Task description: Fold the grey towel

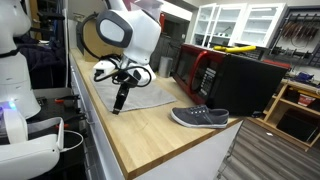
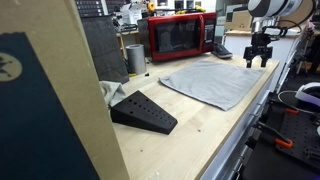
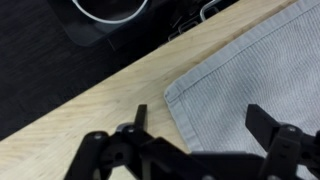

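Note:
The grey towel lies flat on the wooden counter, seen in both exterior views. In the wrist view a hemmed corner of the towel lies below the jaws. My gripper is open, its two black fingers straddling that corner, just above it. In an exterior view the gripper hovers over the towel's far corner near the counter edge. It also shows in an exterior view, pointing down at the towel's near edge.
A red microwave and a metal cup stand behind the towel. A dark shoe lies on the counter, also in an exterior view. The microwave stands beside it. The counter edge is close.

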Controlling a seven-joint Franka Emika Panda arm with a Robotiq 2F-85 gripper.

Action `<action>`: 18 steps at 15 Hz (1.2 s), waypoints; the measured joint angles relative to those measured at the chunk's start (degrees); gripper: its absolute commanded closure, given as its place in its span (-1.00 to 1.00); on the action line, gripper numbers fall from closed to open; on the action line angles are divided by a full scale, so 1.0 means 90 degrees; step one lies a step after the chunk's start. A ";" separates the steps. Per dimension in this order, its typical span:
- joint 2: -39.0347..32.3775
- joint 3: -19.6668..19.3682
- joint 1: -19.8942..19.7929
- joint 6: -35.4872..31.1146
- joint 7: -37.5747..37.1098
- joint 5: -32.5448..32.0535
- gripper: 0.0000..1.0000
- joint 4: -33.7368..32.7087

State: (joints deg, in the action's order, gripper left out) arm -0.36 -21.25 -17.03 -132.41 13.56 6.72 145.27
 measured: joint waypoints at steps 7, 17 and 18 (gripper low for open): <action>-0.0165 0.0001 -0.0113 -0.0078 0.0262 0.0171 0.57 -0.0004; -0.0007 0.0132 -0.0114 -0.0437 0.0280 -0.0069 0.98 0.0031; 0.0027 0.0200 -0.0086 -0.0553 0.0178 -0.0284 0.98 0.0048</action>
State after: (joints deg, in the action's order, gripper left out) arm -0.12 -19.45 -17.80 -137.39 15.16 4.17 145.70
